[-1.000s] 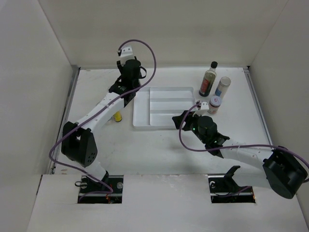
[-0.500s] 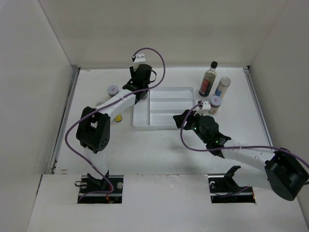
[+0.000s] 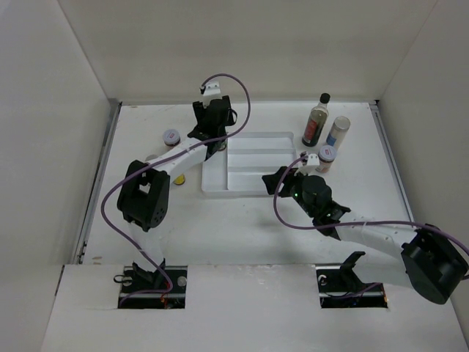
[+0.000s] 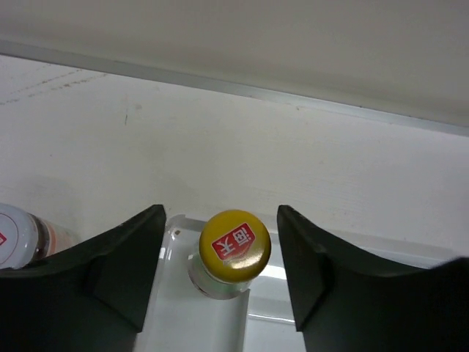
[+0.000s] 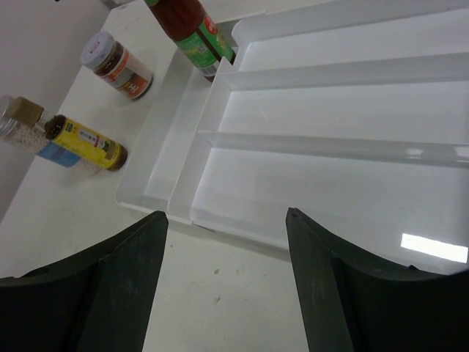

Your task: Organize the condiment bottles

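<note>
The yellow-capped bottle (image 4: 234, 246) stands upright in the narrow end compartment of the white tray (image 4: 179, 315), low centre in the left wrist view. The left end effector (image 4: 220, 216) sits spread on either side of it, apparently not gripping. This looks like the placing step, and the next move calls for a clean lift away without tipping the bottle. A short jar (image 4: 15, 235) sits on the surface (image 4: 220, 147) just left of the tray. The right end effector (image 5: 225, 215) hangs spread and empty over the tray's near edge.

white table (image 3: 242, 220), divided tray (image 3: 256, 158), scattered bottles (image 3: 316, 123)

White arm links (image 3: 179, 155); black joints (image 3: 143, 202); purple cables (image 3: 246, 99)
</note>
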You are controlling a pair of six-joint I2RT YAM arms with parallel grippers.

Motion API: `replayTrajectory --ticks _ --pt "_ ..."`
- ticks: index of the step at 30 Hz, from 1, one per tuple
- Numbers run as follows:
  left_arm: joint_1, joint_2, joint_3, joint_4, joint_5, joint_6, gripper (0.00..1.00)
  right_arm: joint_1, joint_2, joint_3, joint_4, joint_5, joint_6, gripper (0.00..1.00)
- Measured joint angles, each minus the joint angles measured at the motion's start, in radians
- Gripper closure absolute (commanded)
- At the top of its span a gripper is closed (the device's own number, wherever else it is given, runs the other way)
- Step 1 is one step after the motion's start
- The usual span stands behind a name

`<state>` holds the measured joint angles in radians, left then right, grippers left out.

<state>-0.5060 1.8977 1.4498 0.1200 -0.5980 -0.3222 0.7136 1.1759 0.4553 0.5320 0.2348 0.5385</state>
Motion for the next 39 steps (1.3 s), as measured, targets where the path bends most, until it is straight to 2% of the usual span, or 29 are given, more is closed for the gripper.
replayTrajectory --ticks 4,6,10,18,22,25,30,39 --pt "0.000 -0.050 -0.058 0.027 -0.004 0.001 0.26 0.000 0.000 0.000 0.000 0.000 0.000 0.25" --pt "-0.002 -0.100 -0.099 0.030 -0.011 0.000 0.24 0.000 0.000 0.000 0.000 0.000 0.000 0.24" --pt "-0.021 -0.264 -0.204 0.038 -0.041 0.001 0.28 0.000 0.000 0.000 0.000 0.000 0.000 0.25" --pt "-0.078 -0.715 -0.521 0.068 -0.143 -0.025 0.32 0.000 -0.001 0.000 -0.001 0.000 0.000 0.25" --pt "-0.066 -0.840 -0.669 0.008 -0.214 -0.054 0.34 0.000 -0.001 0.000 0.000 0.000 0.000 0.25" --pt "-0.022 -0.877 -0.748 -0.045 -0.242 -0.082 0.37 0.000 -0.001 0.000 -0.001 0.000 0.000 0.25" --pt "0.056 -0.832 -0.760 -0.078 -0.208 -0.116 0.46 0.000 0.005 0.000 -0.001 0.000 0.000 0.25" --pt "0.074 -0.714 -0.751 -0.079 -0.130 -0.131 0.51 0.000 0.021 0.000 -0.001 0.000 -0.001 0.25"
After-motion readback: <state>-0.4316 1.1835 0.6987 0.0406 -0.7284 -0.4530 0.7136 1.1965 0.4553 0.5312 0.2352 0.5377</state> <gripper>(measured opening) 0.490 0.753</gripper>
